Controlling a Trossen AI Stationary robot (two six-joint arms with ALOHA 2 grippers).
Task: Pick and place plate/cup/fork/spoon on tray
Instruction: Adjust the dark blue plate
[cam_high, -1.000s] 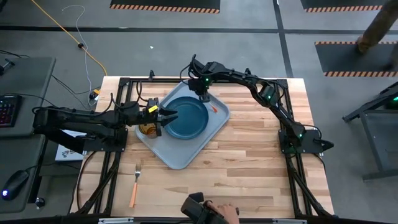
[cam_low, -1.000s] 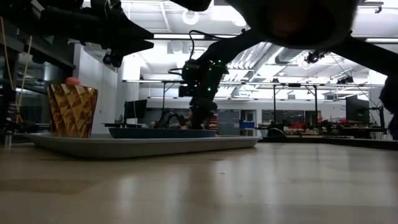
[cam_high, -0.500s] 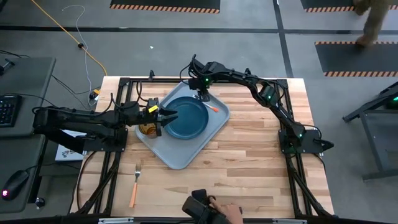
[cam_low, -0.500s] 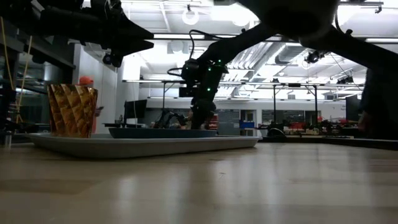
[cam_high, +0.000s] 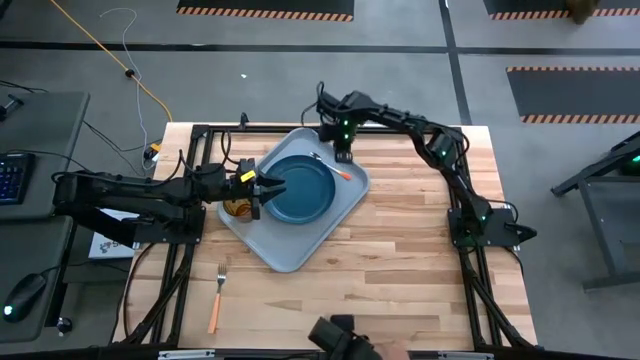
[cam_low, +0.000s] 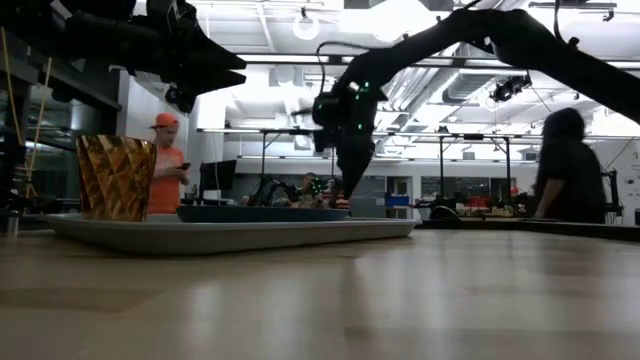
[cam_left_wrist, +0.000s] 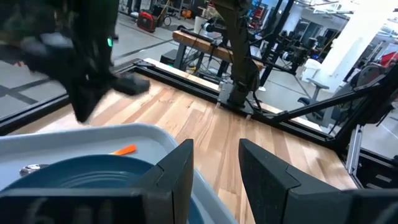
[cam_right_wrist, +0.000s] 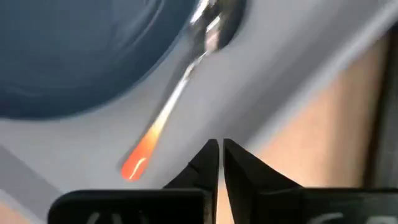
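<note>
The tray (cam_high: 296, 200) is seen at the worktop's (cam_high: 400, 260) ten o'clock, carrying the plate (cam_high: 298, 188), the cup (cam_high: 237, 207) at its nine o'clock edge and the spoon (cam_high: 331, 168) beside the plate's two o'clock rim. The spoon has been released since a second ago: the right gripper (cam_high: 343, 155), jaws pressed together, has been withdrawn toward twelve o'clock. The left gripper (cam_high: 268, 187), jaws spread, is unchanged. Only the fork (cam_high: 217, 298), at seven o'clock, is judged outstanding.

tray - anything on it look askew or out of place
The spoon lies on the tray with its bowl beside the plate rim, handle down on the tray floor. The cup stands upright. The fork is off the tray, on the table.
</note>
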